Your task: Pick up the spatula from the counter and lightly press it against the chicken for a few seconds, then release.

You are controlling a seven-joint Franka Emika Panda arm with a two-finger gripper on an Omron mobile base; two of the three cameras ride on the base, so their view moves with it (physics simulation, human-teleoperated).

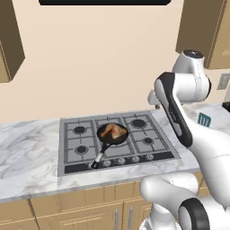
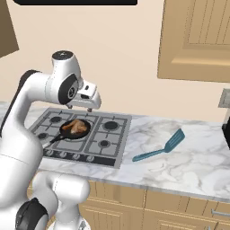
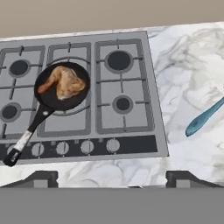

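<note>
Near the worktop's (image 2: 193,170) right end, blue spatula (image 2: 164,147) lying flat, chicken (image 3: 65,82) in pan (image 3: 54,103) on hob (image 2: 117,134), gripper (image 2: 80,108) overhead, spread, empty.

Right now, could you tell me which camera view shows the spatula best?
The right base view: the whole spatula lies on the counter beside the stove. The left base view catches its blade; the hand view, its handle.

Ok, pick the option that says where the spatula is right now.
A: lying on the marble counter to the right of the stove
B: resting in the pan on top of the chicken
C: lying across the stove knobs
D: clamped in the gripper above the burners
A: the blue spatula lies flat on the marble counter, right of the stove and apart from the pan.
</note>
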